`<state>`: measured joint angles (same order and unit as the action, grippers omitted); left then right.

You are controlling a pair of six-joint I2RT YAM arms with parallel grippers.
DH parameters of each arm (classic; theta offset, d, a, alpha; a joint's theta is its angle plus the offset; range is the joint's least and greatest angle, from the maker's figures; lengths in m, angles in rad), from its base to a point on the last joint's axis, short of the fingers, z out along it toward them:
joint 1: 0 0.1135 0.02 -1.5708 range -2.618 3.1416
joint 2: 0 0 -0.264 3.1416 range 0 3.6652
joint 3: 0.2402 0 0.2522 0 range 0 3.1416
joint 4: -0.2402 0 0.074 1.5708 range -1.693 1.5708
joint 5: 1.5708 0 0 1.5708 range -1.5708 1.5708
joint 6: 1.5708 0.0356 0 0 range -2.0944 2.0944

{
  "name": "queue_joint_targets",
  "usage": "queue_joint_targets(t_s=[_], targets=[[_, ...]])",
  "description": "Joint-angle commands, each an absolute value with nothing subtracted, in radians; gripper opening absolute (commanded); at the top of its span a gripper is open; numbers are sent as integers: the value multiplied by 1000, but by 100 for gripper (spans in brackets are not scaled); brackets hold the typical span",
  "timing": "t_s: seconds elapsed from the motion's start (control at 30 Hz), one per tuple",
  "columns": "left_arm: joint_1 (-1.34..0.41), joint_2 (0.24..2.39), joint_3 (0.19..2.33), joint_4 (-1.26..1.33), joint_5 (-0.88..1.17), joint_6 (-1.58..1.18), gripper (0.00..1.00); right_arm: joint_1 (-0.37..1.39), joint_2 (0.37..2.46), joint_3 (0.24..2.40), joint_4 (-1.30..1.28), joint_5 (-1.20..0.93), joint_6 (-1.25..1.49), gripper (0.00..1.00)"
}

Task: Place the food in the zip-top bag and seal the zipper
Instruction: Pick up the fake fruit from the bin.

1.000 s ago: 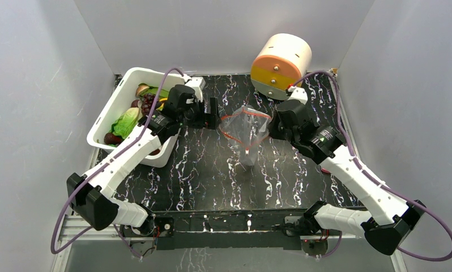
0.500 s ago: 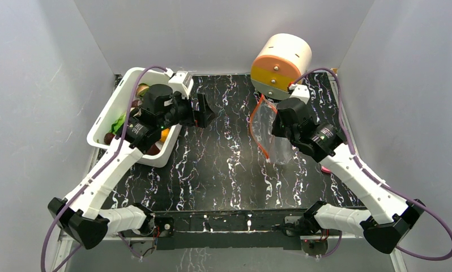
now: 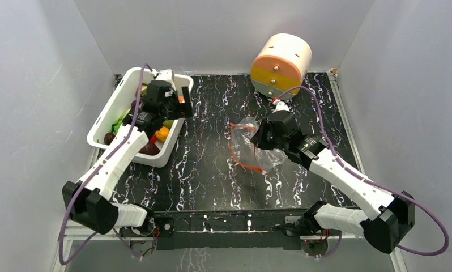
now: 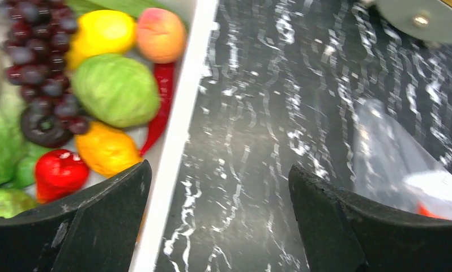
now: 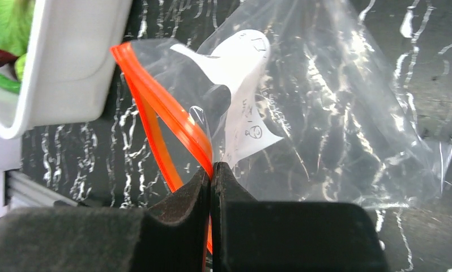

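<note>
The food [image 4: 106, 148] is all at the left, in the bin [image 3: 107, 116]: grapes [image 4: 37, 62], cabbage [image 4: 116, 88], yellow fruit [image 4: 102, 31] and peach [image 4: 160, 34] among it. None of it is bagged yet.

My left pincer [image 4: 219, 181] has only just arrived here. A second ago it was at the left lip of the bag's mouth, opposite my other one. It has let go, swung back, and now hangs over the bin's right wall, jaws spread wide with nothing between them. In its own camera that wall runs up between the two fingers, so it is not lined up on any one piece.

Across the bare surface [image 3: 207, 170], the bag [image 3: 252, 144] has moved too. Half a second ago it was further back and to the right; now it is near the middle, mouth turned left toward the bin. My right pincer [image 5: 212, 170] alone carries it, jaws closed tight on the zipper [image 5: 161, 107] at one side of the mouth. The mouth gapes as a narrow loop. I cannot tell whether the bag's bottom touches the surface, and I see no slider.

I judge the opening done and the picking about to begin. With only one lip held, the mouth may sag shut, so each drop will need care.
</note>
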<state>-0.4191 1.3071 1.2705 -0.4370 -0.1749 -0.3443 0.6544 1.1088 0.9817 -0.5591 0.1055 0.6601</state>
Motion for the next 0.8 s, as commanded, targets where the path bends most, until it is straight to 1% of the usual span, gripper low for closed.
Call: queue_joint_targets(t_s=[0.0, 0.07, 0.1, 0.17, 0.27, 0.33, 0.4, 0.47, 0.63, 0.7, 0.77], targets=[[-286, 1336, 1285, -446, -233, -339, 86, 656, 1090, 983, -406, 22, 690, 0], [-221, 1362, 1303, -439, -222, -359, 79, 656, 1084, 977, -402, 24, 683, 0], [-196, 1383, 1308, -427, -219, -358, 73, 656, 1082, 977, -401, 25, 680, 0], [-159, 1418, 1318, -412, -244, -353, 67, 656, 1082, 983, -405, 24, 672, 0], [-105, 1464, 1328, -392, -257, -351, 67, 656, 1086, 997, -423, 20, 664, 0], [-71, 1486, 1315, -359, -250, -351, 64, 655, 1081, 997, -431, 19, 661, 0], [-37, 1514, 1307, -323, -255, -351, 63, 655, 1071, 986, -427, 16, 666, 0], [-15, 1548, 1315, -310, -241, -363, 66, 656, 1064, 977, -421, 14, 679, 0], [20, 1618, 1326, -267, -226, -368, 66, 656, 1063, 983, -433, 7, 689, 0], [38, 1654, 1336, -253, -217, -368, 62, 656, 1060, 980, -431, 9, 697, 0], [52, 1698, 1370, -262, -211, -367, 60, 656, 1062, 980, -432, 12, 704, 0]])
